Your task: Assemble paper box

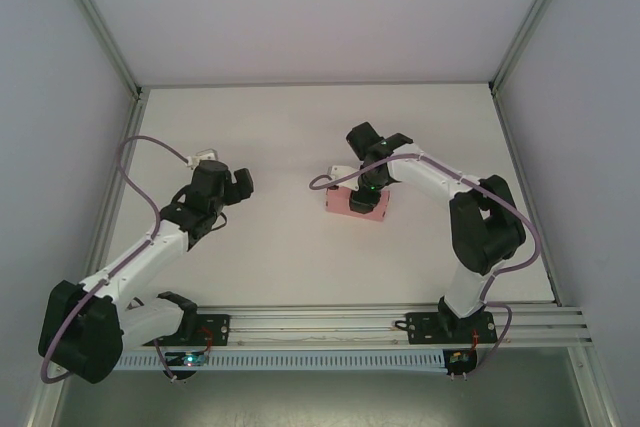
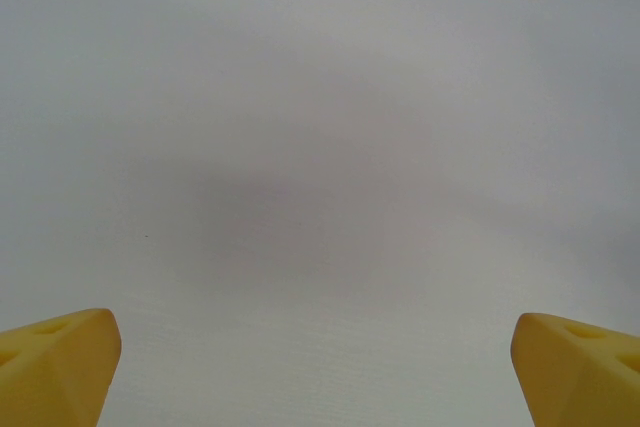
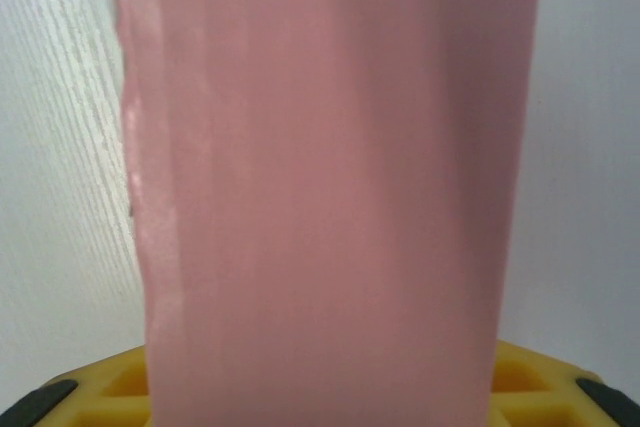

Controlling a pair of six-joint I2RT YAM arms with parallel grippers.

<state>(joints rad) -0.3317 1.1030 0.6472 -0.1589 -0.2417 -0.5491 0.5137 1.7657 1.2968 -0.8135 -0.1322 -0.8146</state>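
Note:
The paper box (image 1: 357, 205) is a small flat pink rectangle lying right of the table's middle. My right gripper (image 1: 366, 185) grips it across the middle. In the right wrist view the pink box (image 3: 325, 187) stands as a broad face running from the frame's top to its bottom. My right gripper (image 3: 320, 387) has a yellow finger (image 3: 110, 392) hard against each side of it, shut on it; the fingertips are hidden. My left gripper (image 1: 236, 184) hovers left of the middle, apart from the box. Its yellow fingers (image 2: 55, 367) stand wide open over bare table.
The white table (image 1: 300, 127) sits inside a frame with grey walls on three sides. A rail (image 1: 330, 325) with both arm bases runs along the near edge. Purple cables loop beside each arm.

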